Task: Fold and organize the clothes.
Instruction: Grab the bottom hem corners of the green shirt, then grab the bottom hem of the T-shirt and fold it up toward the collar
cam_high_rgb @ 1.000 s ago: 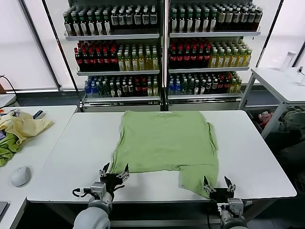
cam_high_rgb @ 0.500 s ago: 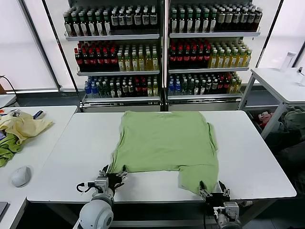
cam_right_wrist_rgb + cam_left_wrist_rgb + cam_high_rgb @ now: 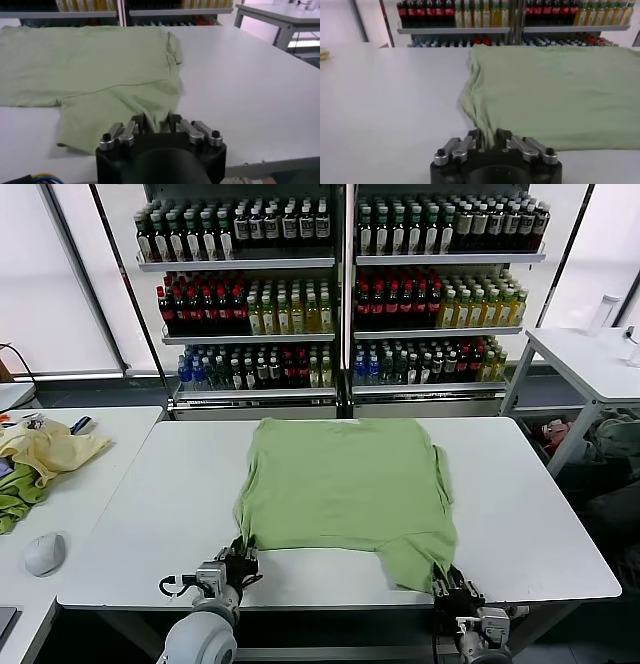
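- Bottles (image 3: pixel 300 224) fill three shelf rows behind the tabletop (image 3: pixel 140 514) in the head view; their labels are too small to read, and no writing shows on the shirt (image 3: pixel 340 484), which lies with a plain side up.
- Head view, surroundings: a side table (image 3: pixel 90 484) at the robot's left carries a pale yellow garment (image 3: pixel 50 449), a darker green cloth (image 3: pixel 15 499) and a white mouse (image 3: pixel 45 552); another white table (image 3: pixel 590 359) stands at the far right. None of these lies between the grippers and the shirt.
- Head view, shirt: it lies spread flat on the middle of the tabletop, with a flap reaching toward the near edge on the right side.
- Head view, grippers: the left gripper (image 3: pixel 240 559) sits at the shirt's near left corner, and the right gripper (image 3: pixel 447 582) sits at the tip of the near right flap, close to the tabletop's edge.
- Left wrist view: the left gripper (image 3: pixel 487 137) is closed narrow, pinching the shirt (image 3: pixel 555 90) at its puckered corner, with fabric bunched between the fingers (image 3: pixel 472 136). Bare tabletop (image 3: pixel 385 110) lies beside it, and the shelves' bottles (image 3: pixel 470 7) show no readable labels.
- Right wrist view: the right gripper (image 3: pixel 157 121) is closed narrow on the hem of the shirt (image 3: pixel 100 65), cloth caught between the fingers (image 3: pixel 137 121). Open tabletop (image 3: pixel 240 85) lies beside the shirt.
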Action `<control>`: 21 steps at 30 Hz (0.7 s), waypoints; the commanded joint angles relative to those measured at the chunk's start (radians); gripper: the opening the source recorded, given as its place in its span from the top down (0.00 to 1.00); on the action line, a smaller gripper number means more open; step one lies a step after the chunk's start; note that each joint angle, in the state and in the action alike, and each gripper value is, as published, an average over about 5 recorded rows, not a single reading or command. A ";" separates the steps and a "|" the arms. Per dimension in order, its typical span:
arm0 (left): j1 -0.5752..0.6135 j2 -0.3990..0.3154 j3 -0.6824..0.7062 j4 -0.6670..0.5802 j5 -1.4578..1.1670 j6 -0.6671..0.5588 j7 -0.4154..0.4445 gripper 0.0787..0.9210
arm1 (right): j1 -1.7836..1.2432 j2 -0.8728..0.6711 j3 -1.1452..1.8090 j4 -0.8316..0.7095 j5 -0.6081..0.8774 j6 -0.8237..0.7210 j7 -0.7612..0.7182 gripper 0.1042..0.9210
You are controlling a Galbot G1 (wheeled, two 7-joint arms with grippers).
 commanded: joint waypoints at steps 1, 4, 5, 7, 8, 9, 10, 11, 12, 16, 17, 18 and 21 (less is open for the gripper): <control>0.059 0.014 -0.017 -0.079 -0.014 -0.029 0.002 0.87 | -0.016 -0.005 0.006 0.045 0.014 0.047 -0.037 0.84; 0.080 0.033 -0.037 -0.129 -0.014 -0.041 0.007 0.93 | -0.021 -0.021 0.024 0.089 -0.006 0.084 -0.056 0.91; 0.085 0.039 -0.043 -0.145 -0.015 -0.044 0.009 0.93 | -0.020 -0.028 0.032 0.103 -0.008 0.095 -0.061 0.93; 0.093 0.054 -0.054 -0.172 -0.017 -0.048 0.012 0.94 | -0.014 -0.042 0.051 0.125 -0.007 0.117 -0.070 0.96; 0.094 0.062 -0.058 -0.183 -0.020 -0.050 0.014 0.94 | -0.009 -0.048 0.060 0.132 -0.005 0.127 -0.074 0.97; 0.094 0.071 -0.062 -0.193 -0.023 -0.051 0.016 0.94 | -0.002 -0.054 0.068 0.138 -0.004 0.138 -0.078 0.98; 0.093 0.081 -0.065 -0.201 -0.026 -0.052 0.018 0.94 | 0.006 -0.059 0.074 0.141 -0.002 0.148 -0.081 0.98; 0.090 0.091 -0.067 -0.209 -0.030 -0.053 0.021 0.94 | 0.017 -0.064 0.080 0.141 0.000 0.157 -0.083 0.98; 0.084 0.100 -0.068 -0.214 -0.034 -0.054 0.023 0.94 | 0.029 -0.068 0.084 0.138 0.003 0.164 -0.085 0.98; 0.047 0.128 -0.062 -0.208 -0.051 -0.057 0.029 0.94 | 0.095 -0.078 0.086 0.106 0.008 0.178 -0.088 0.98; 0.035 0.132 -0.057 -0.200 -0.054 -0.058 0.030 0.94 | 0.115 -0.080 0.085 0.094 0.011 0.179 -0.088 0.98; 0.020 0.136 -0.049 -0.189 -0.057 -0.061 0.030 0.94 | 0.139 -0.083 0.082 0.079 0.016 0.180 -0.087 0.98; -0.020 0.145 -0.016 -0.142 -0.060 -0.073 0.030 0.94 | 0.214 -0.095 0.069 0.028 0.028 0.181 -0.085 0.98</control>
